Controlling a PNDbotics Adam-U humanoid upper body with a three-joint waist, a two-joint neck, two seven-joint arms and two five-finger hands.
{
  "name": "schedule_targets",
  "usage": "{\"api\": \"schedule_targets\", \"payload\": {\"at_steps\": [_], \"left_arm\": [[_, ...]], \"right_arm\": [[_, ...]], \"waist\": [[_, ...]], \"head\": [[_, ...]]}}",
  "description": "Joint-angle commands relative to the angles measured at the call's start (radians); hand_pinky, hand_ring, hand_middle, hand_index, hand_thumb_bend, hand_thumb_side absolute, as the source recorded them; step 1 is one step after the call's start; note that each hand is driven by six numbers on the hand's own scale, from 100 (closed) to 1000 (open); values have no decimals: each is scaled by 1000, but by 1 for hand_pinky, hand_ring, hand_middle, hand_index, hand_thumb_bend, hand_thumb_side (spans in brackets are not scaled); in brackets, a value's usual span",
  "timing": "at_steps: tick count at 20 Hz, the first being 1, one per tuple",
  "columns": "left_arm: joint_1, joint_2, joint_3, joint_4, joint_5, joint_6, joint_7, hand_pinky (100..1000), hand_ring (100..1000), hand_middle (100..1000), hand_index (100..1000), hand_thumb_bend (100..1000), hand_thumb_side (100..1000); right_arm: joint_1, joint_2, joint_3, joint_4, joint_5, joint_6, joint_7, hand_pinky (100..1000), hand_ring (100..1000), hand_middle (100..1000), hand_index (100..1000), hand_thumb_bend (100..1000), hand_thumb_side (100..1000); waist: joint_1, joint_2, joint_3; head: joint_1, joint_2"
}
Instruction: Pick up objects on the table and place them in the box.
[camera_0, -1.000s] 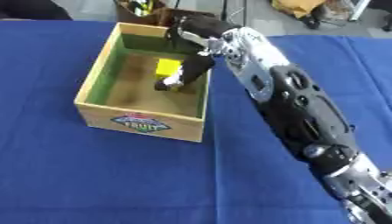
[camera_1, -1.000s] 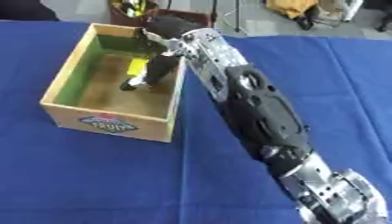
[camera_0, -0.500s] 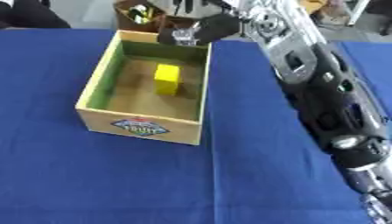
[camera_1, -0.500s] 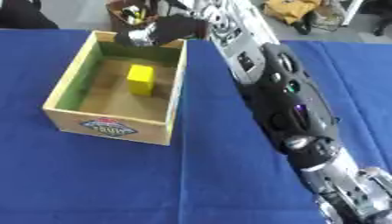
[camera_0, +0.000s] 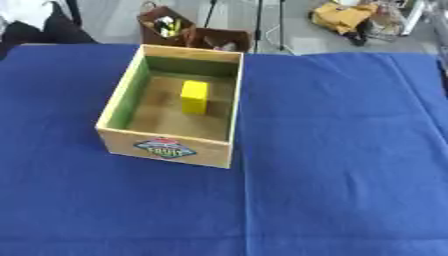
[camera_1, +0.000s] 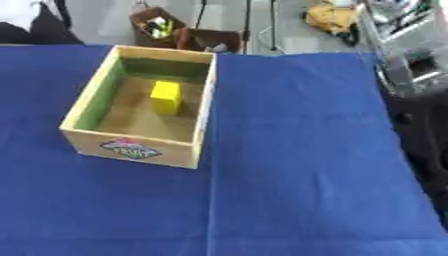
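A wooden box (camera_0: 166, 145) with a green inner wall and a fruit label on its front stands on the blue tablecloth, left of centre. Inside it a yellow block (camera_0: 193, 96) stands upright on the box floor, toward the far side. Neither hand shows in either view. Only a blurred silver and black stretch of my right arm (camera_1: 411, 65) shows at the right edge of the right eye view, well clear of the box.
The blue cloth (camera_0: 332, 150) covers the whole table. Beyond the far edge, on the floor, stand a brown bag with small items (camera_0: 166, 25), a brown carton (camera_0: 219, 40) and a yellow bundle (camera_0: 341, 15).
My right arm has pulled up and away to the right, from over the box to the view's edge. The yellow block stays in the box.
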Motion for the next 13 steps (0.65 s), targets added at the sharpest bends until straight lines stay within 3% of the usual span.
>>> {"api": "schedule_targets", "payload": {"at_steps": [1,3,6,10,11,12,13], "left_arm": [[0,24,12,-17,-6,0,5,501,590,650,797,113,1000],[3,24,13,-17,-8,0,6,501,590,650,797,112,1000],[8,25,14,-17,-10,1,8,500,589,650,797,111,1000],[12,25,16,-17,-14,1,10,500,589,649,797,110,1000],[13,25,16,-17,-14,0,11,499,589,649,796,110,1000],[13,25,17,-17,-14,-1,12,499,589,649,796,110,1000],[13,25,18,-17,-15,-1,14,499,588,649,796,109,1000]], "right_arm": [[28,-80,-31,-102,-77,30,-52,668,690,350,521,529,725],[62,-108,-44,-143,-114,48,-89,639,621,299,468,506,701],[114,-154,-67,-194,-161,65,-148,621,596,273,438,490,699],[181,-218,-112,-205,-211,32,-241,619,594,274,432,473,711],[199,-234,-125,-205,-224,18,-265,621,596,281,437,403,873],[219,-248,-137,-205,-239,5,-288,621,596,278,437,470,718],[242,-261,-152,-205,-256,-9,-315,623,602,294,454,460,760]], "waist": [[7,-31,-10],[11,-34,-21],[15,-37,-34],[21,-37,-52],[22,-37,-55],[23,-36,-58],[25,-35,-63]], "head": [[14,6],[18,9],[24,15],[37,29],[40,31],[43,34],[48,36]]}}
